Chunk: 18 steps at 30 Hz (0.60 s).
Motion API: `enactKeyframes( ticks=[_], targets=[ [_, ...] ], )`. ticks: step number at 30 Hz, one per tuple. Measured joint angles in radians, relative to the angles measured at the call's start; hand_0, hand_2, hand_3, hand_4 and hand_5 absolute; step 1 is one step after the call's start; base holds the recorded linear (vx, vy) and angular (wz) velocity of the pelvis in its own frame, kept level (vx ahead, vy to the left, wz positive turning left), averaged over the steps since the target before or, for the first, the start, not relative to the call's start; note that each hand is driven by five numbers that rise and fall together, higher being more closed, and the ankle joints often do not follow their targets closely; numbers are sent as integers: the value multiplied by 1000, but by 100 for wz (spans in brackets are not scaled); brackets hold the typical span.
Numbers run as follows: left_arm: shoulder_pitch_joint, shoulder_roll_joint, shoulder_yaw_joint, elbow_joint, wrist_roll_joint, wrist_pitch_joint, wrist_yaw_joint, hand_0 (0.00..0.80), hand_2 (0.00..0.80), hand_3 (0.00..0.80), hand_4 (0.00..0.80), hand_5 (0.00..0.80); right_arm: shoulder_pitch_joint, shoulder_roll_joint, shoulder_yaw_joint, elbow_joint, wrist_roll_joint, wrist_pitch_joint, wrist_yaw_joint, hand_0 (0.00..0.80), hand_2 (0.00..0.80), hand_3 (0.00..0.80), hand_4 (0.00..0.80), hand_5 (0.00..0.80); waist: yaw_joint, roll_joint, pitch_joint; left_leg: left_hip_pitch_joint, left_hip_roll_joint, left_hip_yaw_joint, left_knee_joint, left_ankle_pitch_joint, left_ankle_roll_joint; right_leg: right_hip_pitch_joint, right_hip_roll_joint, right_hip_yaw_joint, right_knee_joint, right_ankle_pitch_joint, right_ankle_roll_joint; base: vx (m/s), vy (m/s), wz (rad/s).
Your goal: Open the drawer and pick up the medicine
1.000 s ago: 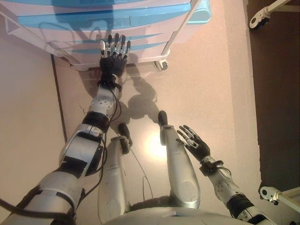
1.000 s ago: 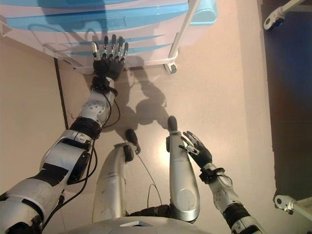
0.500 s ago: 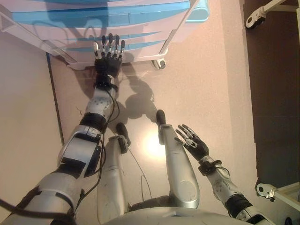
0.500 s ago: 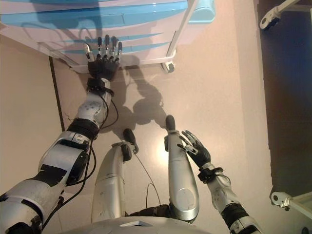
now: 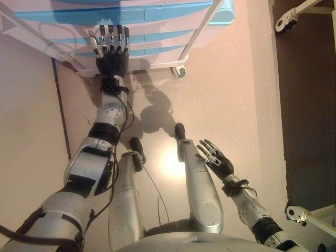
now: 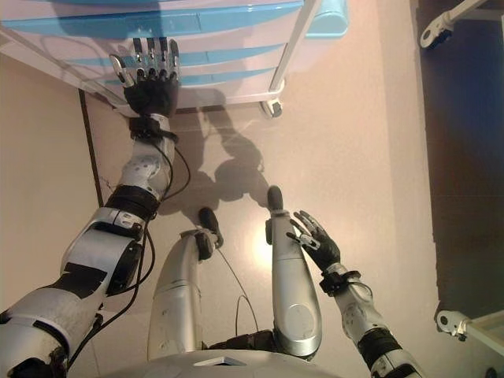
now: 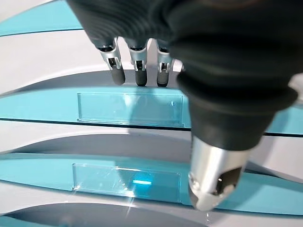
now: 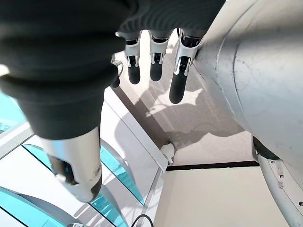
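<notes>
A white drawer cabinet (image 5: 157, 50) on castors, with light blue drawer fronts, stands at the top of the eye views. All its drawers look closed. My left hand (image 5: 111, 52) reaches up against the lower drawers with fingers straight and spread, open. In the left wrist view its fingertips (image 7: 137, 75) hover just before a blue drawer front (image 7: 130, 109) with a clear label holder. My right hand (image 5: 216, 159) hangs low at the right, open and holding nothing. No medicine is visible.
The cabinet's castor (image 5: 179, 71) rests on the beige floor. A dark seam (image 5: 62, 115) runs along the floor at the left. White frames with castors show at the top right (image 5: 287, 18) and bottom right (image 5: 296, 214), over a darker floor strip.
My left hand has moved up and slightly left, from the cabinet's bottom edge onto the lower drawer fronts. The right hand has stayed in place.
</notes>
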Motion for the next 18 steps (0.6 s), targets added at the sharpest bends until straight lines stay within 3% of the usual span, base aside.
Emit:
enactKeyframes(
  ticks=[18],
  targets=[
    [-6, -1, -20, -25, -15, -66, 26, 0, 0, 0, 0, 0, -2, 1, 0, 10, 16, -4, 15, 0, 0, 0, 0, 0, 0, 1, 1, 6, -3, 5, -8, 1, 1, -4, -2, 9, 1, 0, 0, 0, 2, 0]
  ],
)
